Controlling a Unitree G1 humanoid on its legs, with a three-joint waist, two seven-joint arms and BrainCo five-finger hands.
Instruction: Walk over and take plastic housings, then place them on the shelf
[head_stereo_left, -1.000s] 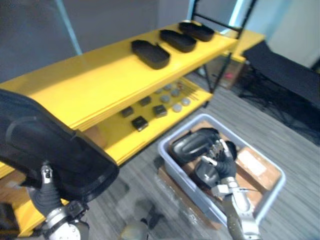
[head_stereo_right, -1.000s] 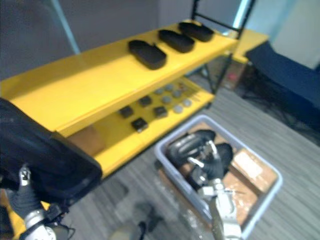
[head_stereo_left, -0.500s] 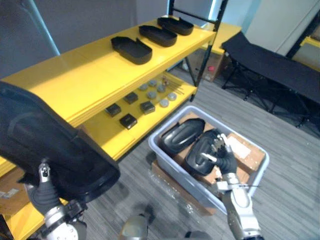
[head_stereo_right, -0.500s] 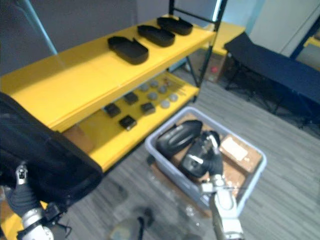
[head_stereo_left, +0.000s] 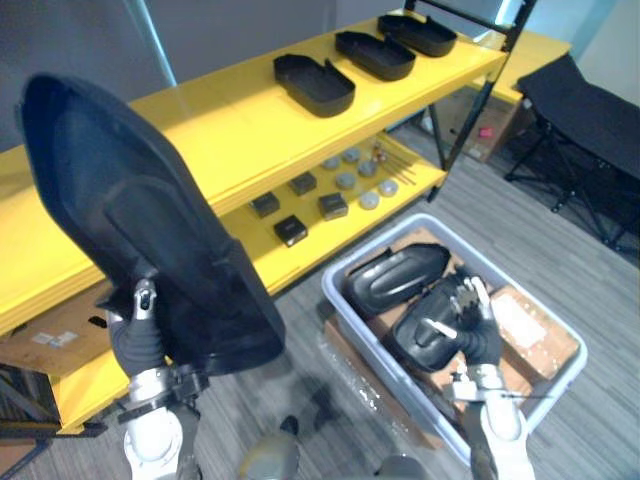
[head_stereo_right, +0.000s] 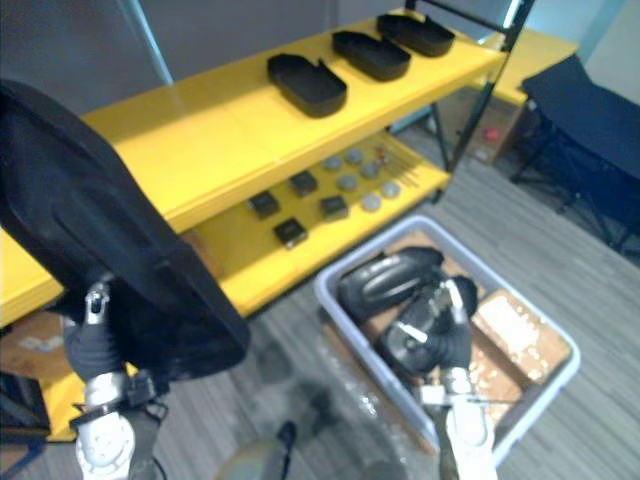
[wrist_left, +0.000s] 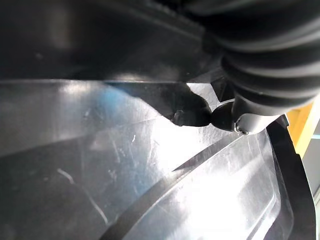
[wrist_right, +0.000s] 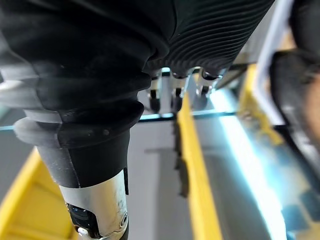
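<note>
Whereas a moment ago the left robot hand (head_stereo_left: 140, 345) was carrying the housing (head_stereo_left: 130, 200) low at 8 o'clock, it is now lifting it upright before the yellow shelf (head_stereo_left: 230, 125), thumb and fingers clamping its lower part, so placing is probably coming next. At 4 o'clock the right robot hand (head_stereo_left: 472, 325) is hovering, fingers loosely spread, above a second housing (head_stereo_left: 425, 335) in the grey bin (head_stereo_left: 372, 365). Both are looking like smooth, glossy black plastic shells, long and rounded; more housings (head_stereo_left: 315, 85) are sitting on the shelf at 1 o'clock.

Large black housing (head_stereo_left: 140, 220) upright, aloft
</note>
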